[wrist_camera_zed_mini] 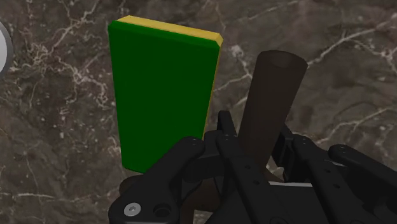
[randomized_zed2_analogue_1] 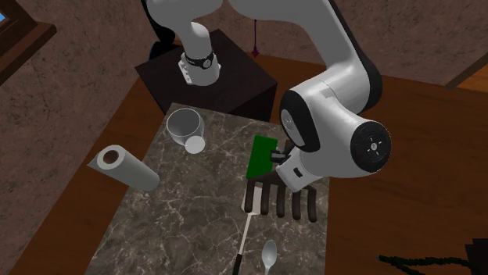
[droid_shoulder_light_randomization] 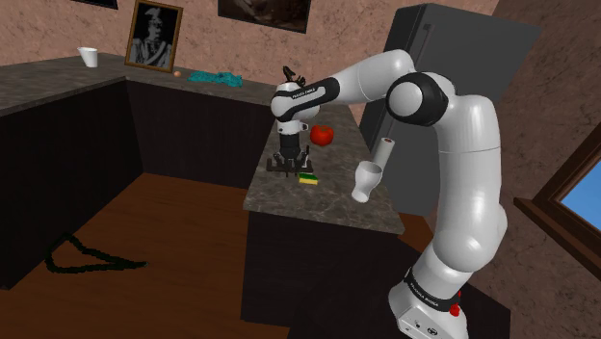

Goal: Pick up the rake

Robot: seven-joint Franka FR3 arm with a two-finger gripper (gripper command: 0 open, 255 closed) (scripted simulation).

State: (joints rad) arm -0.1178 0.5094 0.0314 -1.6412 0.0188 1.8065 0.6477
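Plainly, rake look: the dark brown rake (randomized_zed2_analogue_1: pixel 278 191) is showing a cross bar with short, stubby tines and a thick round handle.
Rake place: it is lying flat on the dark marbled counter (randomized_zed2_analogue_1: pixel 180 226), right of centre in the second exterior view, with its handle running just beside a green, yellow-edged sponge (wrist_camera_zed_mini: pixel 162 95).
Hidden: the white arm (randomized_zed2_analogue_1: pixel 336 133) is covering the handle in that view. In the wrist view, black gripper parts are hiding the tines.
Gripper: the gripper (wrist_camera_zed_mini: pixel 257 149) is sitting low over the rake, its fingers clasping the handle from both sides.
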